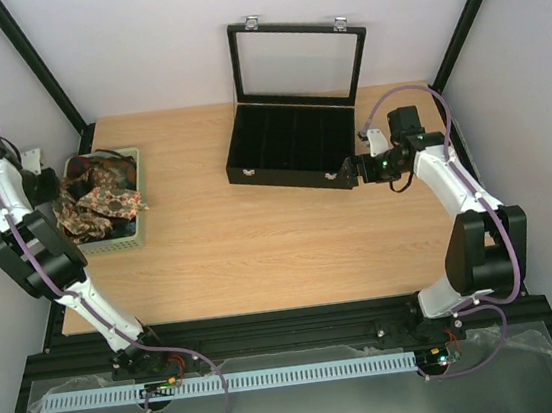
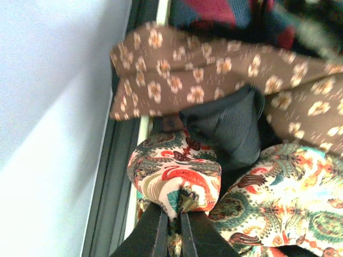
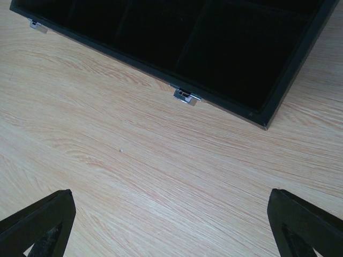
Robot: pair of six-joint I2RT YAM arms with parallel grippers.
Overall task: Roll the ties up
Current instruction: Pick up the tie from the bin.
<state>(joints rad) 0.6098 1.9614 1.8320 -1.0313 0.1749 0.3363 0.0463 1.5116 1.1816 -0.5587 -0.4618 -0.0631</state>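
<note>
The ties (image 1: pixel 99 200) lie heaped in a pale green basket (image 1: pixel 119 244) at the table's left edge. My left gripper (image 1: pixel 60 186) reaches into that heap from the left. In the left wrist view, the left gripper (image 2: pixel 172 222) is shut on a bulging fold of a cream, red and green paisley tie (image 2: pixel 177 171). Above it lie a brown floral tie (image 2: pixel 214 69) and a dark ribbed tie (image 2: pixel 230 126). My right gripper (image 1: pixel 352 170) hangs open over bare wood; its fingers (image 3: pixel 43 219) stand far apart with nothing between them.
A black compartmented case (image 1: pixel 294 144) stands at the back middle, its glass lid (image 1: pixel 296 61) raised. Its front wall and a metal latch (image 3: pixel 186 95) sit just beyond the right gripper (image 3: pixel 171 214). The enclosure wall runs close along the basket's left side (image 2: pixel 48 134).
</note>
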